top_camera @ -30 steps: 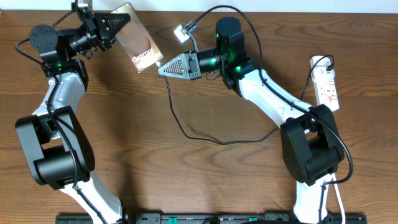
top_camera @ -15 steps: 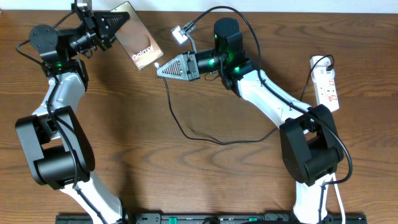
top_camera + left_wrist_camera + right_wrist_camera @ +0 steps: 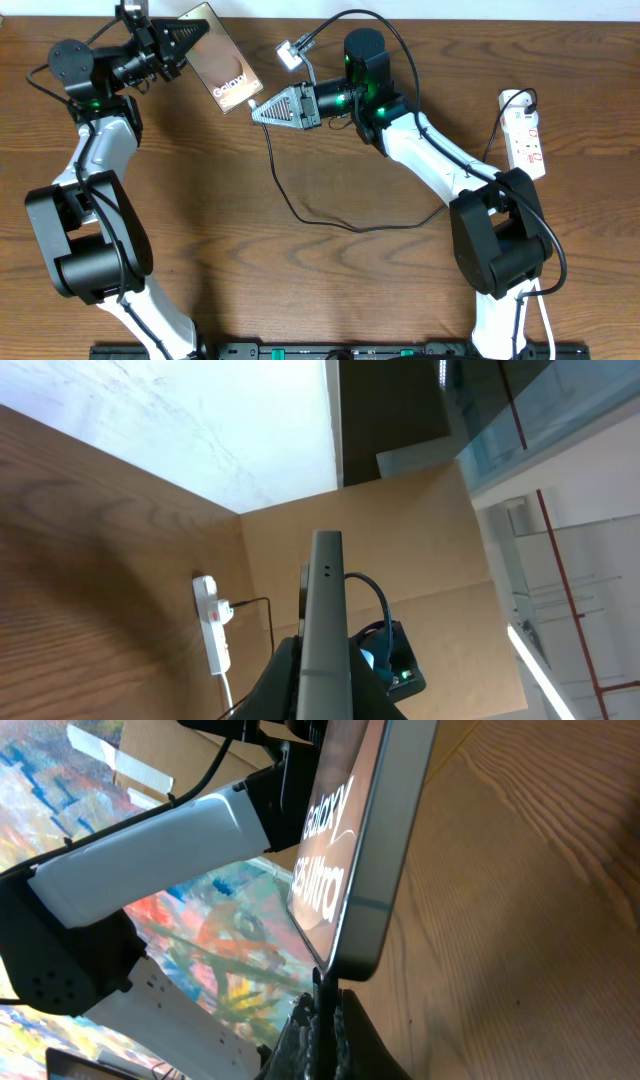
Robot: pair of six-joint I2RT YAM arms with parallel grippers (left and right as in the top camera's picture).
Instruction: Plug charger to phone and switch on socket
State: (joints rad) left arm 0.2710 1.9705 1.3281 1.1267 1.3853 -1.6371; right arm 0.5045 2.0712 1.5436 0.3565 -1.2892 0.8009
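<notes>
Bronze phone [image 3: 222, 62] clamped in left gripper [image 3: 192, 42], right gripper [image 3: 256, 109] pinching charger [image 3: 356, 230] at phone's edge

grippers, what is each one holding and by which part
Left gripper: the phone, gripped at its long edge near the end opposite the Galaxy lettering. Right gripper: the charger, pinched just behind its plug tip.

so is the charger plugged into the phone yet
Cannot tell; right wrist view shows the charger tip touching the phone at its bottom edge.
</notes>
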